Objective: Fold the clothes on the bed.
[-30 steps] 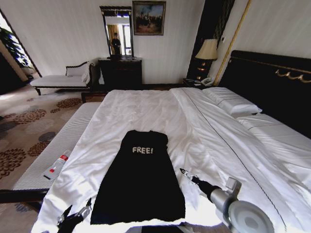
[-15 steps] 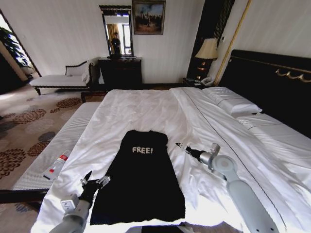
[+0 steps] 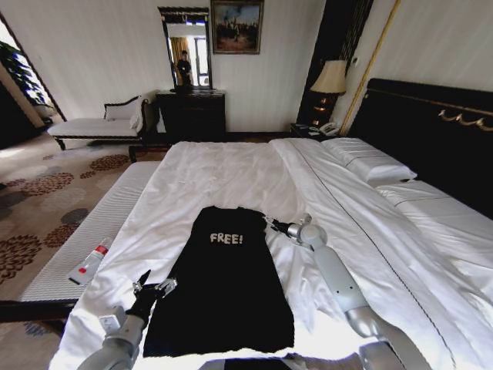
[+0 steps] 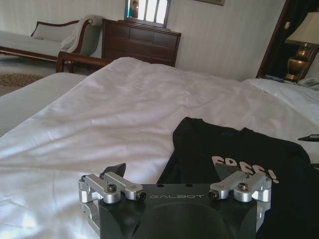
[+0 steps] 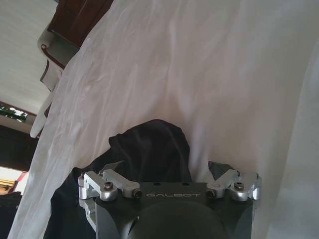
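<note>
Right claw (image 3: 269, 223) has advanced to T-shirt (image 3: 219, 285) shoulder, fingers spread.

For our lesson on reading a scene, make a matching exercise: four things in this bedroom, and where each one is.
Things:
1. T-shirt
2. left gripper
3. right gripper
4. lamp

Places:
A. at the shirt's far, collar-end corner
B. beside the headboard
C. flat on the bed
D. at the shirt's near left edge

Pairs: 1-C, 2-D, 3-A, 4-B
</note>
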You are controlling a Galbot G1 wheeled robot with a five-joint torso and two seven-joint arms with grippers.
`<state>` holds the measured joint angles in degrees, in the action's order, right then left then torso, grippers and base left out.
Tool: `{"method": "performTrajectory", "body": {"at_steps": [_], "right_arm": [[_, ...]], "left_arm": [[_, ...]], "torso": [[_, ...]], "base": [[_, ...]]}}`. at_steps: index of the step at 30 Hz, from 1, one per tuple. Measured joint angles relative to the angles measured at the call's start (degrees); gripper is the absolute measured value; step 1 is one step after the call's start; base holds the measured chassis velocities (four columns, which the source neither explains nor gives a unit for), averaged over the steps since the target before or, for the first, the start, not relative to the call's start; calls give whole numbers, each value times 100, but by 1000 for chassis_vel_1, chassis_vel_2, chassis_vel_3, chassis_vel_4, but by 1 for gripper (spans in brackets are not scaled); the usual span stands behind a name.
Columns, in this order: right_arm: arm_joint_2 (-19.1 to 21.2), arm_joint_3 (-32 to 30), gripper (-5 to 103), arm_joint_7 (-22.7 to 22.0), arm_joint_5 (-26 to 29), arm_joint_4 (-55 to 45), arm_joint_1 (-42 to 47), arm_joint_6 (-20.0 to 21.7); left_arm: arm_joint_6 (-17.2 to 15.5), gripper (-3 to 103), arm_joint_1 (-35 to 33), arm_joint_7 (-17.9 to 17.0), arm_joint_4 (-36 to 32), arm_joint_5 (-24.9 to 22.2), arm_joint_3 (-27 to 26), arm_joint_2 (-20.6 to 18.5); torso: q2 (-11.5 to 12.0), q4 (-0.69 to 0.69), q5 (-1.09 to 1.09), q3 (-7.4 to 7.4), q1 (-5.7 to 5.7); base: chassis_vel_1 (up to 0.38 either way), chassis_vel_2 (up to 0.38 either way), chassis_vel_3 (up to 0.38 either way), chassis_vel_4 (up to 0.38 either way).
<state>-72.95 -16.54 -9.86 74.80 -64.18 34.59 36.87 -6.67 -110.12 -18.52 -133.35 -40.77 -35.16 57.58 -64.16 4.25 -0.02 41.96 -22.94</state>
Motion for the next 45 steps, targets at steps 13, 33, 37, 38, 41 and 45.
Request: {"method": "performTrajectory", "body": {"at_steps": [13,33,37,38,41,45], "right_arm": [[-118,-483,79,120,-263,457,77,-84],[-98,-576,3,-25,-188,-67,381,-19],[-90,-666,9,-59,-96,-190,417,-18],[-90,-666,9,-59,-96,-190,417,-18],[-78,-686,25,-63,-83,-219,447,-12],[-89,-649,35,-54,-137,-213,472,-8]], "left_arm": [[-43,100,-10,-123,-147,-206,-171,-119],[-39,100,-249,-139,-354,-113,-367,16],[-35,100,-261,-132,-357,-78,-332,61],[-35,100,-261,-132,-357,-78,-332,61],[-34,100,-265,-130,-357,-65,-313,67],[-34,100,-264,-130,-358,-65,-314,63]], "torso": [[-1,2,1,0,1],[-1,1,1,0,0],[-1,1,1,0,0],[-1,1,1,0,0],[-1,2,1,0,0],[-1,2,1,0,0]], "base": [[0,0,0,0],[0,0,0,0],[0,0,0,0],[0,0,0,0],[0,0,0,0],[0,0,0,0]]}}
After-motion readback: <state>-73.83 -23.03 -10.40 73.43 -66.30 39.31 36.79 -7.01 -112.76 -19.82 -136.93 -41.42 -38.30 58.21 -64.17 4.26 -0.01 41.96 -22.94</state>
